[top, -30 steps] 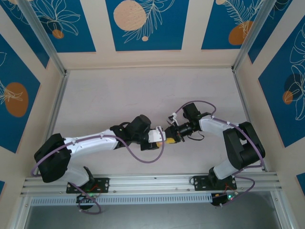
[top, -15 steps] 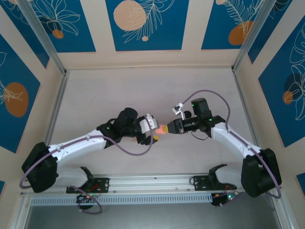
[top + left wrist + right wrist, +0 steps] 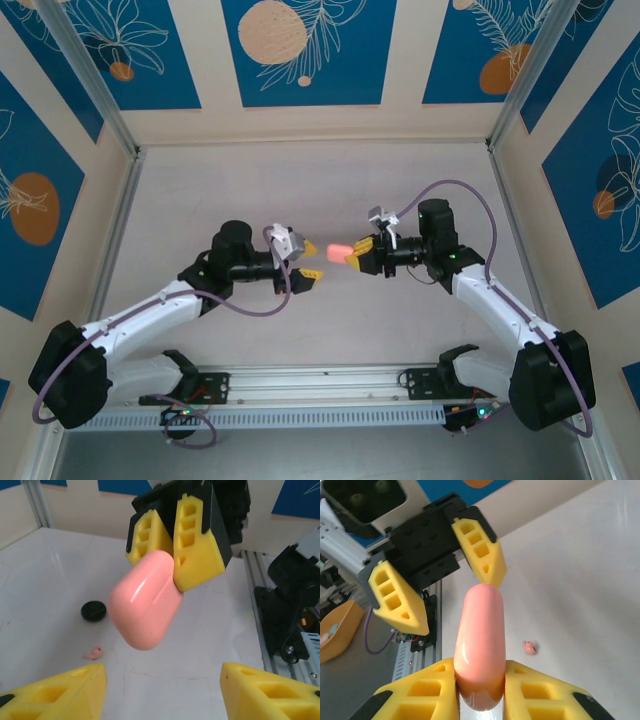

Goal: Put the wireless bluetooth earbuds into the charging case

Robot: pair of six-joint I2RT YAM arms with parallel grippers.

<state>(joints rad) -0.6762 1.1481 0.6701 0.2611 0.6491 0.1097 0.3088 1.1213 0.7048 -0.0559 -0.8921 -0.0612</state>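
Gripping the charging case by one end, the right end effector holds it in the air above the tabletop; the left end effector faces the case's free end, jaws apart and empty, not touching it; one earbud lies on the tabletop near a small black disc.

Charging case: glossy salmon-pink pebble, closed, tilted, in the air, pinched at one end by right tool. One tiny pink earbud lies on counter below.
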